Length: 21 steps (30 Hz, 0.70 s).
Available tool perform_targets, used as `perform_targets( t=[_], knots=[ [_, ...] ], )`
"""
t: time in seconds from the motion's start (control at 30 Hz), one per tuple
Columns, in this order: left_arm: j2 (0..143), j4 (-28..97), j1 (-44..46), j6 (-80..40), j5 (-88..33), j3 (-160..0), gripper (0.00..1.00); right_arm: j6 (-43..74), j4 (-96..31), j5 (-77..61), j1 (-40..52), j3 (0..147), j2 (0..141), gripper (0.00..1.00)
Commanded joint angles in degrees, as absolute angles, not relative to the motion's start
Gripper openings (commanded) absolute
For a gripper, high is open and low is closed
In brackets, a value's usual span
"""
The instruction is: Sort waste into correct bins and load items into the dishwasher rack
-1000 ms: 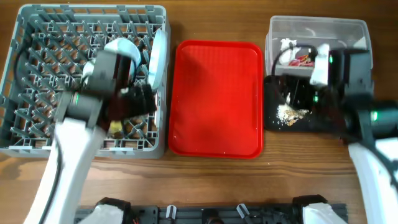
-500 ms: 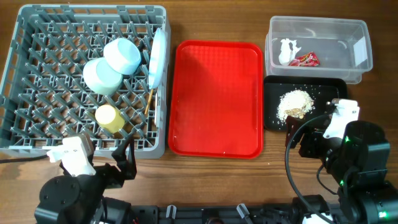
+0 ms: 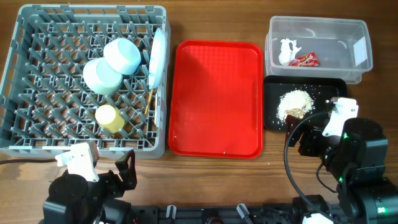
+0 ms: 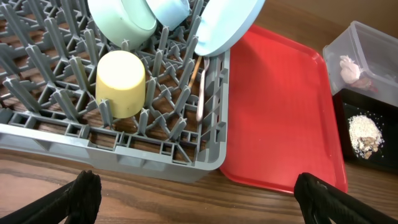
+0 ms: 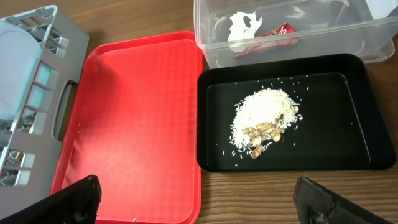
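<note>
Plainly, left hand [image 4: 199, 196] and right hand [image 5: 199, 199] gape empty; wooden stick [image 3: 149, 102] runs alongside the upright plate [image 3: 158, 59].

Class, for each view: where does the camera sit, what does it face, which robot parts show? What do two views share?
Overhead: above the table, looking straight down on dishwasher rack, red tray, clear tub, black tray; left arm and right arm show at the bottom.
Left wrist: behind the open left gripper, facing the yellow cup.
Right wrist: behind the open right gripper, facing the black tray's crumbs.
Both wrist views share the red tray.
</note>
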<state>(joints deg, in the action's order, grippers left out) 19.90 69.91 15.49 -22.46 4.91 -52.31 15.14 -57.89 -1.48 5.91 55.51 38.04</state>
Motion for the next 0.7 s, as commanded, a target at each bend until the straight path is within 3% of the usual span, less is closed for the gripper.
perform_targets(
  t=[0.0,0.17,0.27,0.53,0.67],
  knots=[
    [19.6,69.7,15.9,-22.8,5.9,-52.0,1.0,15.0,-58.8,-0.5,5.7,55.0,37.1,1.0],
    [19.6,69.7,15.9,-22.8,5.9,-52.0,1.0,6.5,-54.0,0.0,5.7,52.6,31.0,1.0],
    [19.6,69.7,15.9,-22.8,5.9,-52.0,1.0,6.2,-44.3,0.0,5.7,44.8,24.3,1.0],
    [19.6,69.7,15.9,-22.8,5.9,-52.0,1.0,15.2,-7.5,-0.1,4.8,15.1,5.8,1.0],
    [19.6,69.7,15.9,-22.8,5.9,-52.0,1.0,20.1,2.9,-2.2,1.9,5.5,0.1,1.0]
  ],
)
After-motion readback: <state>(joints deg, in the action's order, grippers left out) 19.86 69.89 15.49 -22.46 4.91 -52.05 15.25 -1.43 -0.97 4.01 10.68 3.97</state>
